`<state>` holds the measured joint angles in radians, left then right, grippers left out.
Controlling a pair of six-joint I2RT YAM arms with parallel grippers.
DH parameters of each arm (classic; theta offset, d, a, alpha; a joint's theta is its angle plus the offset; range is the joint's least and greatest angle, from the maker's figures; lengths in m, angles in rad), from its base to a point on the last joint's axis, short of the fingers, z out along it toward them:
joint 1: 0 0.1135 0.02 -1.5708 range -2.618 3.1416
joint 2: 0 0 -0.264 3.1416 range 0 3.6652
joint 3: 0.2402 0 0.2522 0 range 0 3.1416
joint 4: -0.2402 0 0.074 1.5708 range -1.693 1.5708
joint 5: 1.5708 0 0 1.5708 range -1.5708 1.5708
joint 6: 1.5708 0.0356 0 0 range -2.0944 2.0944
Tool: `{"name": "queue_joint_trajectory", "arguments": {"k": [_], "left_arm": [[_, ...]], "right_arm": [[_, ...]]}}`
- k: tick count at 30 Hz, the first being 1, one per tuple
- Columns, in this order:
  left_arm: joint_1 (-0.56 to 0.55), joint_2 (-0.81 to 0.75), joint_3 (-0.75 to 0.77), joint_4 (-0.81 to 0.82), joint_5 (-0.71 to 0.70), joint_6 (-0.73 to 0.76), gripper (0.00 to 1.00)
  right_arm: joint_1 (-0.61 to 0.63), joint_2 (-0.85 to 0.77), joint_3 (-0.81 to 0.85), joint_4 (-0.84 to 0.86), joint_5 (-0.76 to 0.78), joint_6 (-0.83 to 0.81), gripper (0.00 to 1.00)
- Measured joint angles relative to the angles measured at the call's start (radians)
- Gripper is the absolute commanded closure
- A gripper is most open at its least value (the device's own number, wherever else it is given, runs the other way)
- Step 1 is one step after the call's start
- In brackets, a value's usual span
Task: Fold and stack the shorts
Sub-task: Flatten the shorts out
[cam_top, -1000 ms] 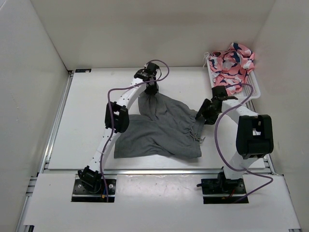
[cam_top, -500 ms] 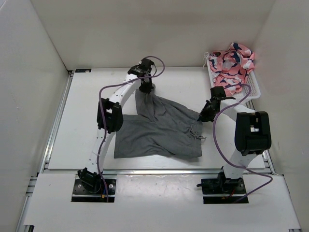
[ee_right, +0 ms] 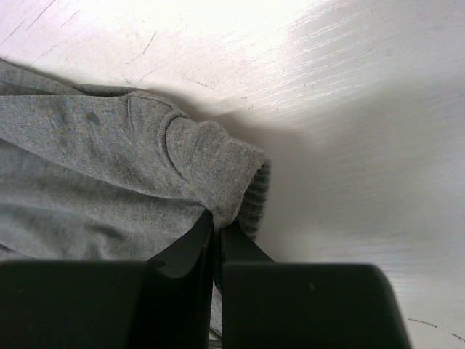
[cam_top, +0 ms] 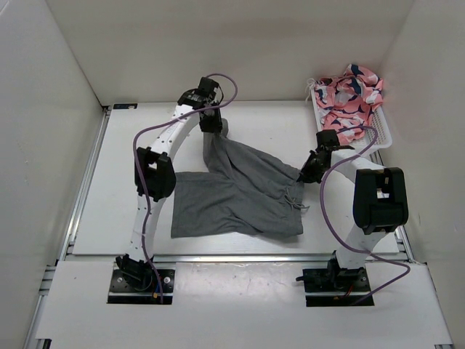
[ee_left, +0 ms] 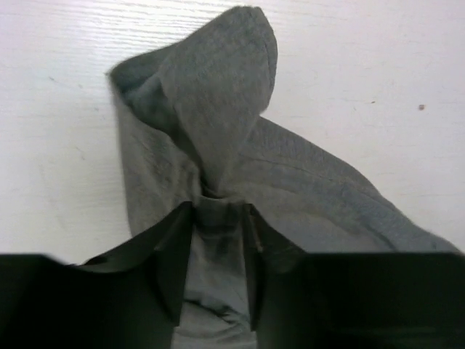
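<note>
Since a second ago, the left end effector [cam_top: 211, 124] has swung farther from its base and to the left, drawing a corner of the grey shorts [cam_top: 240, 196] with it. The right end effector [cam_top: 307, 174] has closed on the cloth's edge.

The left end effector [ee_left: 218, 214] is part open around the shorts [ee_left: 218, 94]. A bunched fold of grey cloth fills the gap between its two dark fingers [ee_left: 174, 262]. Beyond them the cloth rises in a hooded peak. From above, this gripped corner is pulled into a narrow ridge, and the cloth spreads out below and to the right of the end effector.

The right end effector [ee_right: 216, 227] is clamped on the shorts [ee_right: 94, 167], its fingers nearly touching. They pinch a rolled, ribbed edge of the cloth. The rest of the garment lies to the left of this end effector, and bare white tabletop [ee_right: 349, 109] lies ahead and to its right.

Between the two end effectors the shorts rest mostly flat on the tabletop [cam_top: 131, 167]. A drawstring [cam_top: 294, 204] lies just nearer the base than the right end effector.

Beyond the right end effector and to its right stands a white basket [cam_top: 378, 135], holding pink patterned cloth [cam_top: 349, 94]. It is apart from the shorts.
</note>
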<state>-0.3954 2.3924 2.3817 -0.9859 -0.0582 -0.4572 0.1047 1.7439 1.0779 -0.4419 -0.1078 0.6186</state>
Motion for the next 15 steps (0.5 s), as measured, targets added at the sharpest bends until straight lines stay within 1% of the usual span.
{"name": "queue_joint_trajectory", "arguments": {"k": [1,3,8,15], "left_arm": [[0.001,0.005,0.0,-0.001,0.011,-0.006,0.6],[0.002,0.015,-0.001,-0.002,0.027,-0.015,0.9],[0.006,0.031,-0.003,-0.005,0.046,-0.021,0.9],[0.011,0.031,-0.027,-0.001,0.031,-0.036,0.9]], "right_arm": [[0.001,0.0,0.0,0.0,0.0,0.0,1.0],[0.003,0.0,0.0,0.0,0.0,0.0,1.0],[0.003,0.0,0.0,0.0,0.001,0.0,1.0],[0.003,-0.002,0.0,0.0,0.001,0.0,1.0]]}}
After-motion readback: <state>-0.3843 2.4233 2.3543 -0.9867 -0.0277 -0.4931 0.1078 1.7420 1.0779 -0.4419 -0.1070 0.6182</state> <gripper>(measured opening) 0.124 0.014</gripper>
